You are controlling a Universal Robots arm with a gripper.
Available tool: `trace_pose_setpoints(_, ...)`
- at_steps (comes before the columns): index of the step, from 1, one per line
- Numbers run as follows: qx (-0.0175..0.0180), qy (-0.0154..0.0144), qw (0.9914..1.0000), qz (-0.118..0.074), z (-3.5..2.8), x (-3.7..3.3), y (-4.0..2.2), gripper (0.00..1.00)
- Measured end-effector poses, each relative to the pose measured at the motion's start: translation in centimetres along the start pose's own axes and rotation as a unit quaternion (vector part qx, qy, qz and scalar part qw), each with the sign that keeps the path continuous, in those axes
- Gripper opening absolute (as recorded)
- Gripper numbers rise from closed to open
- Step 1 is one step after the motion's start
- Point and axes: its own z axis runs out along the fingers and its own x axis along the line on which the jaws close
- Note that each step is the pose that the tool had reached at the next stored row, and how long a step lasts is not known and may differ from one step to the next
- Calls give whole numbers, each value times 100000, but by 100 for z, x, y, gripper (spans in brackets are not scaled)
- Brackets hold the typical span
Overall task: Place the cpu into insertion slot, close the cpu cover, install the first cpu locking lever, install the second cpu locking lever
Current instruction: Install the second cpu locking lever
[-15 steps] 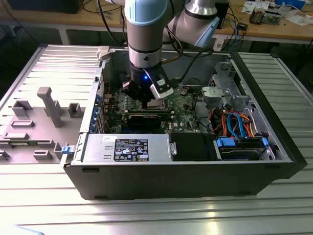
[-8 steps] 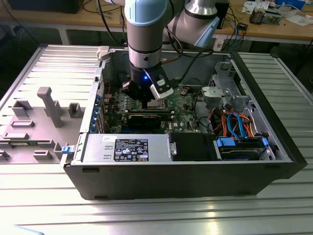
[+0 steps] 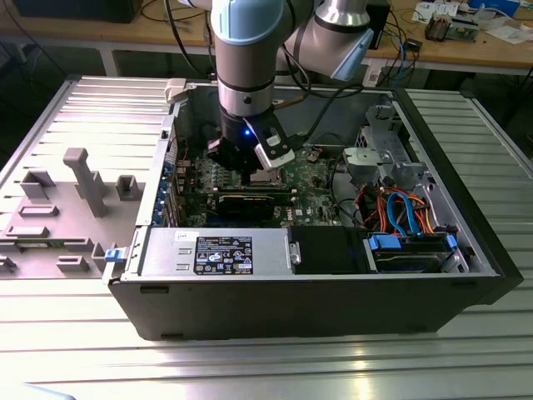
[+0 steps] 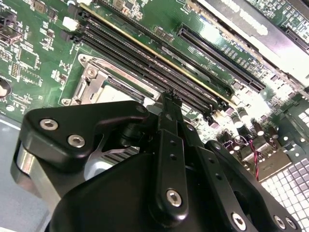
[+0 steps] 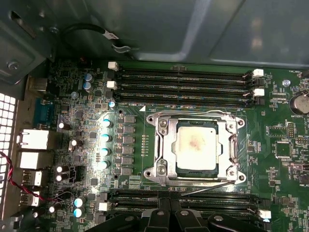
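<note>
The cpu (image 5: pixel 195 145), a dull silver square, lies in the insertion slot (image 5: pixel 153 118) on the green board. The cpu cover (image 5: pixel 165 145) lies flat around it, framing its top. A thin wire lever (image 5: pixel 212 187) runs slanted along the socket edge nearest my gripper (image 5: pixel 170 207), and looks slightly lifted. In the second wrist view my gripper (image 4: pixel 170 99) has its black fingers together, holding nothing, with the tip just beside the cpu cover (image 4: pixel 91 82). In the exterior view the gripper (image 3: pixel 250 162) hangs low inside the open computer case, right over the socket (image 3: pixel 268 177).
Long black memory slots (image 5: pixel 183 84) flank the socket on both sides. A black graphics card (image 3: pixel 250 202) lies just in front of it. The case walls (image 3: pixel 166 133), a drive cage (image 3: pixel 383 158) and coloured cables (image 3: pixel 400 208) hem in the board. Grey fixtures (image 3: pixel 83 179) stand on the table at the exterior view's left.
</note>
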Motion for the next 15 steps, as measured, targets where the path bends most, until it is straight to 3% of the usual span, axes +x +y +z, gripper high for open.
trace_pose_setpoints(3,-34,90,100000,-19,9,45,1,11)
trace_pose_setpoints(5,-64,596,99998,-51,16,73,1,11)
trace_pose_setpoints(6,-62,694,99998,-86,19,80,0,11)
trace_pose_setpoints(10,-262,684,99997,-108,50,91,-2,11)
trace_pose_setpoints(12,-298,707,99997,-173,102,99,-8,11)
trace_pose_setpoints(13,-497,702,99996,-170,115,100,-11,11)
trace_pose_setpoints(14,-965,670,99993,-165,128,100,-17,11)
trace_pose_setpoints(15,-1095,675,99992,-156,148,101,-29,11)
